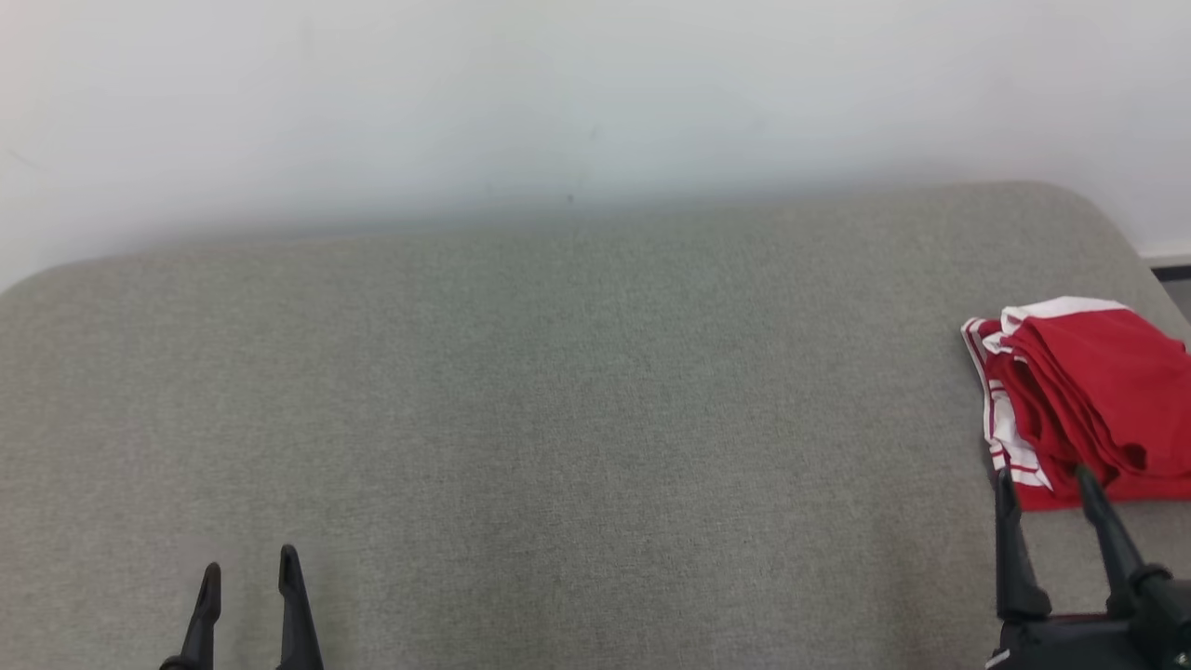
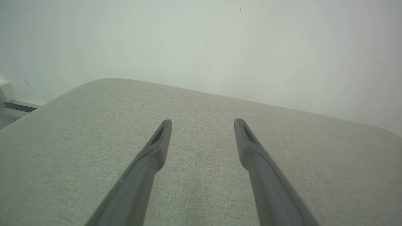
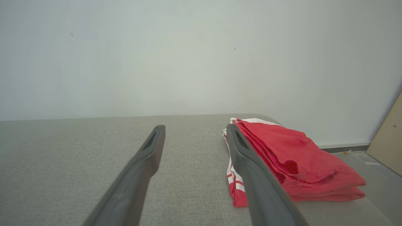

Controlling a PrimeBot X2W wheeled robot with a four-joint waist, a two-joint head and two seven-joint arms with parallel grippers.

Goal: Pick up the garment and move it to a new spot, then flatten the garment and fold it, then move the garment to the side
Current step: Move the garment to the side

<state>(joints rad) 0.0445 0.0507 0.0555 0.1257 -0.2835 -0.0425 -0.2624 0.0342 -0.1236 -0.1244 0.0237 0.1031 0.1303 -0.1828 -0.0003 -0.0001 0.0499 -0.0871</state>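
The garment [image 1: 1089, 400] is red with white trim and lies folded in a stack at the far right of the grey cushioned surface [image 1: 558, 419]. My right gripper [image 1: 1044, 479] stands open short of its near edge, fingertips in the air, nothing between them. In the right wrist view the garment [image 3: 298, 160] lies beyond the right-hand finger, which covers part of its left edge, and the right gripper [image 3: 194, 128] is open, its left-hand finger over bare cushion. My left gripper [image 1: 249, 563] is open at the lower left, far from the garment. In its wrist view the left gripper [image 2: 202, 122] is empty above the cushion.
A white wall [image 1: 558, 93] runs behind the cushion. The cushion's rounded right corner ends close to the garment, with floor [image 3: 370, 163] and a pale wooden panel [image 3: 389, 138] beyond it. Bare cushion stretches between the two grippers.
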